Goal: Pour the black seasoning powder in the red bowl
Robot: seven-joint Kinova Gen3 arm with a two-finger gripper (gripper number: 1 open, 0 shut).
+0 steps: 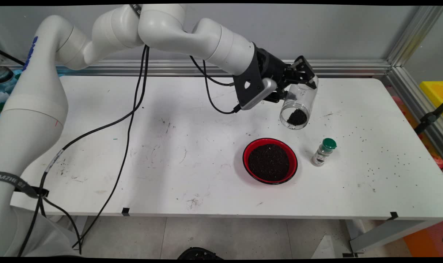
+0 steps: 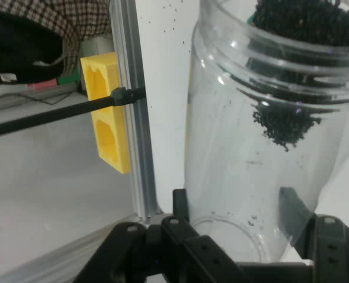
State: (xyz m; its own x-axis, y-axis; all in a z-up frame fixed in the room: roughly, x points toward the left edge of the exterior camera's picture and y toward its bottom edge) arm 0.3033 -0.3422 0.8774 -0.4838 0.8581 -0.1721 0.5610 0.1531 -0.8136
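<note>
1. Table (image 1: 170, 153): flat, white, scuffed, with dark grains scattered on its right half.
2. Gripper (image 1: 298, 86) is clamped on a clear plastic jar (image 1: 298, 106), tipped mouth-down above and just beyond the bowl (image 1: 270, 160); the remaining grains could spill past the rim.
3. Bowl: round, red, filled with dark grains.
4. Shaker (image 1: 324, 152): small, green-capped, easily knocked.

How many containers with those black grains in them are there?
2. A clear jar, tipped mouth-down in the gripper above the table, and a red bowl on the table below it. The small green-capped shaker's contents aren't clear.
</note>
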